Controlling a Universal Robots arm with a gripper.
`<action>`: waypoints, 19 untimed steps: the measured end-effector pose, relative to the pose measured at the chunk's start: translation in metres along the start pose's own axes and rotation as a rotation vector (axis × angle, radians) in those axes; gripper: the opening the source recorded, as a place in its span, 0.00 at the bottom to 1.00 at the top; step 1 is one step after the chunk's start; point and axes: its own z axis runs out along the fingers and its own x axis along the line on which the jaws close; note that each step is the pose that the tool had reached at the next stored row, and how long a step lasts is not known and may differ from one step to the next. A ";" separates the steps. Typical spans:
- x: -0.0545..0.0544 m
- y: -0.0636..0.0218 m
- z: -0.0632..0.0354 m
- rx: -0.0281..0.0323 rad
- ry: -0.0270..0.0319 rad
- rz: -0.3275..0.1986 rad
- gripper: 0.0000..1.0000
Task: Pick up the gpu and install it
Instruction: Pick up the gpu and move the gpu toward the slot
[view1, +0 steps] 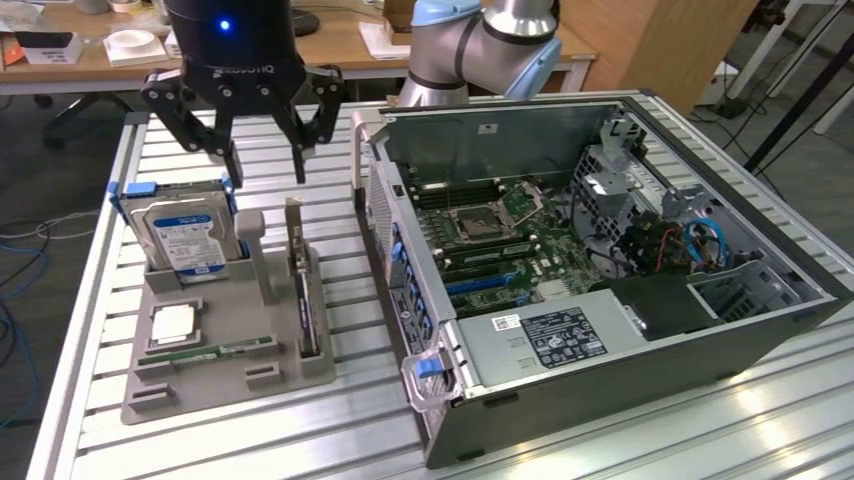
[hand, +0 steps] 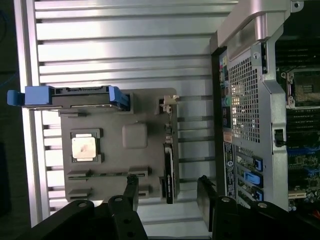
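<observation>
Approach step, by my read: gpu (view1: 304, 300) not yet picked. It stands on edge in its slot on tray (view1: 200, 385), at tray's side nearest pc case (view1: 601, 300). Pincer (view1: 267, 165) hangs above tray w/ jaws spread wide, holding nothing, touching nothing. In wrist view, fingers (hand: 131, 187) flank gpu's line, one each side. Grasp prob. calls for coming straight down astride card's thin top edge, then closing on it w/o knocking drive (view1: 187, 235) at tray's other side.
</observation>
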 end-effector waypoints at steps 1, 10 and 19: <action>0.000 -0.0006 0.0000 0.0000 0.0000 0.000 0.59; -0.002 -0.0067 -0.0003 0.0006 0.0000 0.000 0.59; -0.008 -0.0124 -0.0003 0.0006 0.0000 0.000 0.59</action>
